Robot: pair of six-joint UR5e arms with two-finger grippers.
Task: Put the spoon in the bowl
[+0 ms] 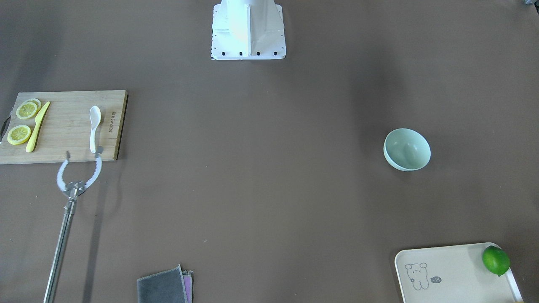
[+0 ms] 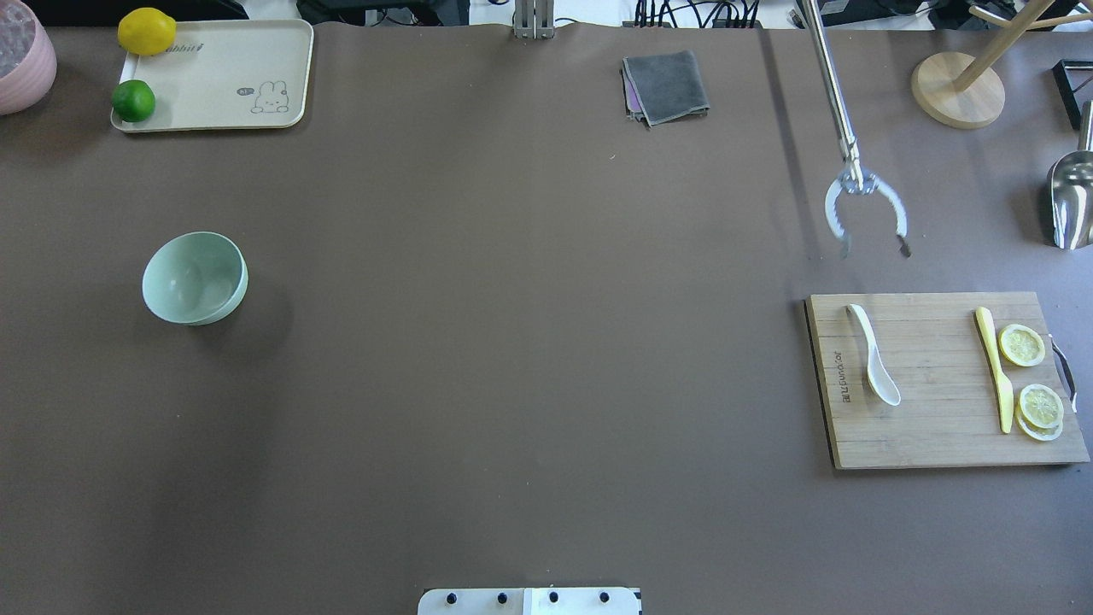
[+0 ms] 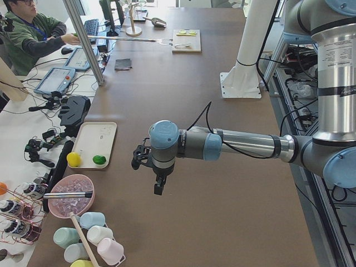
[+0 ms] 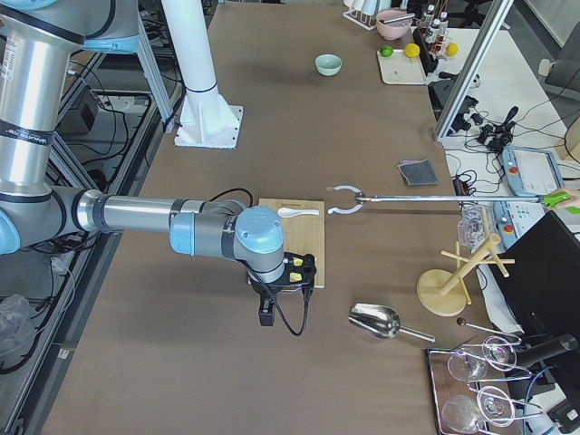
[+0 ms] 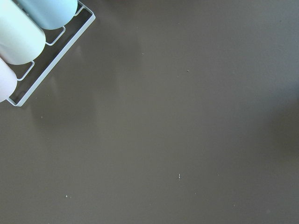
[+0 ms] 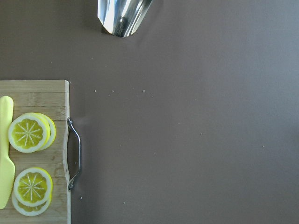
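While the spoon (image 2: 874, 359) lies flat on a wooden cutting board (image 2: 939, 436) near the right edge of the desk (image 2: 546, 342), scoop toward the robot, the bowl (image 2: 195, 278) stands upright and well apart from it, near the left edge. A yellow knife (image 2: 995, 367) and lemon slices (image 2: 1022, 345) share the board's outer side. A long metal grabber (image 2: 862, 205) reaches in from the far edge, its claws spread near the spoon's handle end; I cannot tell whether they touch. The left pincer (image 3: 159, 186) and the right pincer (image 4: 266, 315) show only in the side views, so I cannot tell whether either is apart or together.
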